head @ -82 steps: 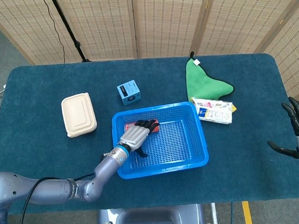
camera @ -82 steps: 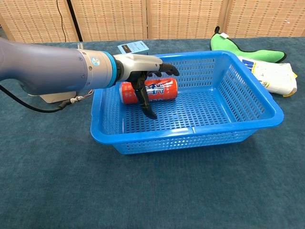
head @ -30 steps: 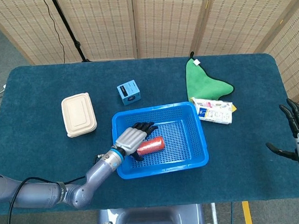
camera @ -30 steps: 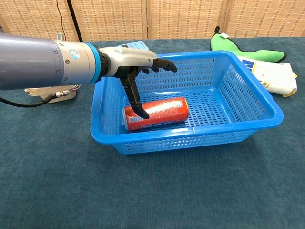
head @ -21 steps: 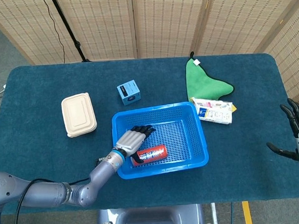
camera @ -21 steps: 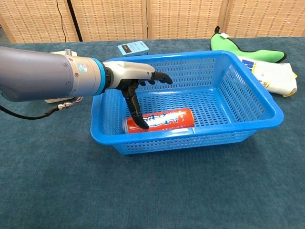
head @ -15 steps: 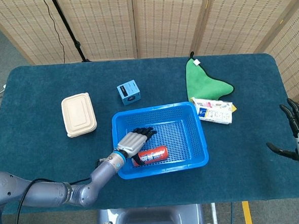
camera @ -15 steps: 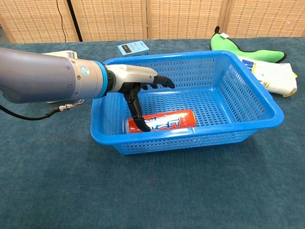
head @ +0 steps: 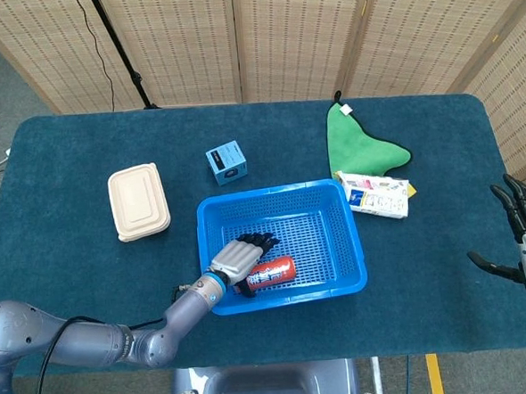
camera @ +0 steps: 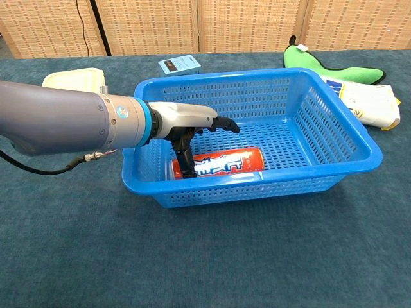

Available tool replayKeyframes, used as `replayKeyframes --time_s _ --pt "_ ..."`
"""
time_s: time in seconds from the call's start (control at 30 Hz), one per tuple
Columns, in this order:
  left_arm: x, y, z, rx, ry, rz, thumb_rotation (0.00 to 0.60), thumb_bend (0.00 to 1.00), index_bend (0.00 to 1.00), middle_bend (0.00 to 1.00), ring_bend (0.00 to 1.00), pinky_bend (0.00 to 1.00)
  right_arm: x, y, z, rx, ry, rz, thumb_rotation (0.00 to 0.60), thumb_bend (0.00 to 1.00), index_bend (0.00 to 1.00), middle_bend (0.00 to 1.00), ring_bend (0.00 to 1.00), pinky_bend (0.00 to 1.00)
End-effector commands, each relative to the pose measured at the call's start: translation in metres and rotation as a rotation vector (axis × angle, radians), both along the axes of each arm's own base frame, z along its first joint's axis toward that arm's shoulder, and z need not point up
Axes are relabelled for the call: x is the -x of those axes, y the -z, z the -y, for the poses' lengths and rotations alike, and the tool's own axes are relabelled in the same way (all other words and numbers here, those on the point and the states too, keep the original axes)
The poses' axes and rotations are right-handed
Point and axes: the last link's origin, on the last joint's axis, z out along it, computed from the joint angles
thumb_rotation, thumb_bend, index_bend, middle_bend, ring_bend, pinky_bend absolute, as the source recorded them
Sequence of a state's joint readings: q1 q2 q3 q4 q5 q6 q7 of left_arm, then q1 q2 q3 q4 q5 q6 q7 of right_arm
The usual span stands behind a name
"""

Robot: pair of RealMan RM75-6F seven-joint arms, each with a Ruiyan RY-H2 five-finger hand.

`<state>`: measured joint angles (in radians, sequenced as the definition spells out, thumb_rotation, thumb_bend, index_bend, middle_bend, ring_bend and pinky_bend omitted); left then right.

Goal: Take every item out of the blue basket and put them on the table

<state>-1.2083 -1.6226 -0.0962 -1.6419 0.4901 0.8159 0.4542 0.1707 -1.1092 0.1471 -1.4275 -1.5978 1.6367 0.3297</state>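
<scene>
Beside the perforated blue basket (head: 352,263) lie a green cloth (head: 358,146), a cream lidded box (head: 138,201) and a small blue box (head: 226,162); inside, a red can (camera: 228,162) with white lettering.

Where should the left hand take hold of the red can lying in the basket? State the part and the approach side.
Grip the red can around its middle, coming from above. It lies on its side against the blue basket's near wall, with its top and far side open. The left hand hovers over its left end.

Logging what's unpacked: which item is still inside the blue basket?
The red can, lying on its side under the left hand; the others sit on the table outside the basket.
</scene>
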Motion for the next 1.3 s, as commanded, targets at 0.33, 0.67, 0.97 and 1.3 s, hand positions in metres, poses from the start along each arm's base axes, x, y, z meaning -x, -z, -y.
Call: replayKeyframes --time_s 0.33,0.67,0.97,1.3 --pt "-0.004 0.011 0.002 -0.047 -0.005 -0.023 0.600 0.50 0.23 0.20 0.29 0.50 0.000 0.000 0.000 -0.002 0.000 0.002 0.600 0.00 0.00 0.00 0.00 0.00" --pt "-0.023 -0.026 -0.008 -0.158 -0.002 0.120 0.600 0.50 0.30 0.25 0.33 0.50 0.001 -0.001 0.000 0.001 -0.001 0.003 0.600 0.00 0.00 0.00 0.00 0.00" --pt "0.007 -0.109 -0.011 -0.295 0.017 0.140 0.600 0.50 0.30 0.25 0.33 0.50 -0.001 -0.002 -0.002 0.002 -0.006 0.009 0.600 0.00 0.00 0.00 0.00 0.00" --pt "0.119 -0.144 0.015 -0.388 -0.012 -0.008 0.600 0.48 0.29 0.25 0.33 0.50 -0.005 -0.003 -0.006 0.001 -0.025 0.020 0.600 0.00 0.00 0.00 0.00 0.00"
